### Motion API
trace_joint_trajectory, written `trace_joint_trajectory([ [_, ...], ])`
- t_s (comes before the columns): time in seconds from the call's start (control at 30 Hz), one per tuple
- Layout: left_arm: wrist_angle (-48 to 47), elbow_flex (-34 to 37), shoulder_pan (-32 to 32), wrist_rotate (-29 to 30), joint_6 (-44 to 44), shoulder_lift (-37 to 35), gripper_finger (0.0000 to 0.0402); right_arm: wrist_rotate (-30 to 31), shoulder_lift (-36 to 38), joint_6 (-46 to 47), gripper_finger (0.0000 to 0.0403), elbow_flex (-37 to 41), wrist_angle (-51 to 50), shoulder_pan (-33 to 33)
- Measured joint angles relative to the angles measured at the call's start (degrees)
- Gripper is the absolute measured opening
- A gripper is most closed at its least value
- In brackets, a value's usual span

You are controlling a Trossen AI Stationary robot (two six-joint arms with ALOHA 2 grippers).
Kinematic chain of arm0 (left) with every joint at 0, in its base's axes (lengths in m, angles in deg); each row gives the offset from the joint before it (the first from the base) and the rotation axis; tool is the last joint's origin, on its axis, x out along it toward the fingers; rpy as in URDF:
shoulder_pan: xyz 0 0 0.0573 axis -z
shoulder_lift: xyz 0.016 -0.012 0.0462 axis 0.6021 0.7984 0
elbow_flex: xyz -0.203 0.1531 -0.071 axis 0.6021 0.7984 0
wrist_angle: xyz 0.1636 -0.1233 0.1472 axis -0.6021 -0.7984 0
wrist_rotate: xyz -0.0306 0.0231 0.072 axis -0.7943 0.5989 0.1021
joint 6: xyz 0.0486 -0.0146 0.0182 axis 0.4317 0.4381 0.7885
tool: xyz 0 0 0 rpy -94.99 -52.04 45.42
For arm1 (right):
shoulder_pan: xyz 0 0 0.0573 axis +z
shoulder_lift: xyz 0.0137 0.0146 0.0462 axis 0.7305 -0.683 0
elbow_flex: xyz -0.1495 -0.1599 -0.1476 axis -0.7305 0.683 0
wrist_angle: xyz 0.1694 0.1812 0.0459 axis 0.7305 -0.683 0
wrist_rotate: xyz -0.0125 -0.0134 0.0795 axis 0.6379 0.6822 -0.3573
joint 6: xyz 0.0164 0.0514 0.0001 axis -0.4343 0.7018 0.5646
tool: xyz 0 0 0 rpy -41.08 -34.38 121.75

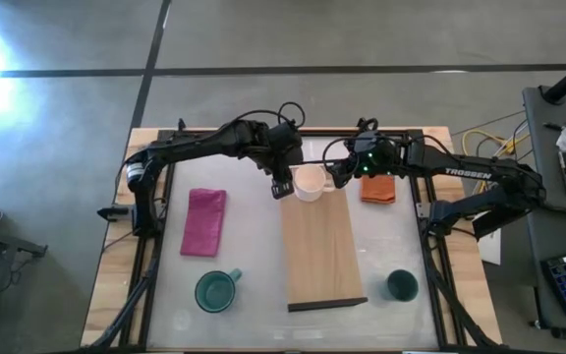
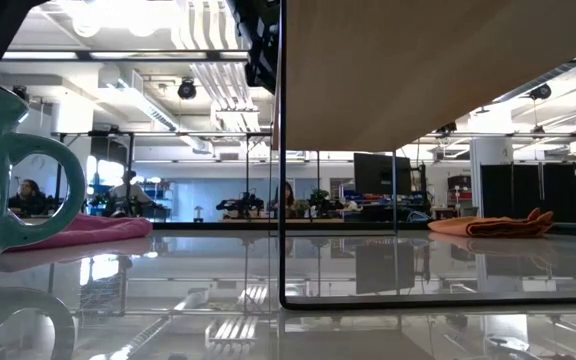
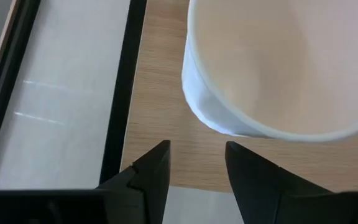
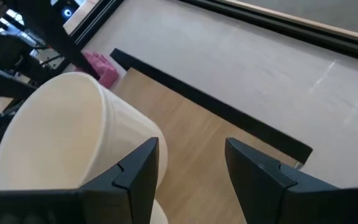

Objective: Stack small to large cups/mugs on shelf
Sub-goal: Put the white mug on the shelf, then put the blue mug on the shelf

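Teal-green mug [image 1: 217, 291]: we see it on the worktop left of the shelf, not yet stacked, nothing visible inside.
Left hand [image 1: 281, 187]: released, fingers apart, just beside the white mug.
White mug [image 1: 310, 183]: standing on the far end of the shelf [image 1: 322, 258], empty (we judge this first placement done).
Right hand [image 1: 343, 175]: released, close on the mug's other side.
Dark green cup [image 1: 402, 285]: on the worktop right of the shelf, still to stack.
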Motion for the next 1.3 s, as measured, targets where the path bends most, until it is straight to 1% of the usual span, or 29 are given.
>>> trace_joint_trajectory([
  [0.17,0.1,0.0,0.5,-0.3,0.0,0.0,0.0141,-0.5,0.1,-0.4,0.0178,0.0,-0.4,0.0],
  [0.3,0.5,0.0,1.1,-2.0,0.1,0.0,0.0141,-0.5,0.1,-0.5,0.0178,0.0,-0.8,0.0],
  [0.77,1.7,0.1,2.7,-3.2,0.1,0.1,0.0141,-0.2,0.1,-0.7,0.0178,0.0,-1.8,0.0],
  [0.9,0.7,0.1,2.7,-1.7,0.2,0.1,0.0141,-0.1,0.2,-0.9,0.0178,0.0,-1.8,0.0],
  [0.97,-0.8,0.1,2.6,0.0,0.2,0.0,0.0141,0.1,0.4,-1.7,0.0178,0.0,-1.8,0.0],
  [1.07,-2.6,0.2,2.6,2.4,0.2,-1.0,0.0141,2.9,1.7,-2.8,0.0178,0.0,-2.0,-0.2],
  [1.17,-2.7,0.2,2.6,2.7,0.2,-3.1,0.0141,6.5,4.2,-4.5,0.0178,0.0,-2.5,-0.5],
  [1.3,-3.7,0.3,3.1,2.6,-1.2,-5.9,0.0141,7.5,8.8,-5.2,0.0178,0.0,-5.8,-0.6],
])
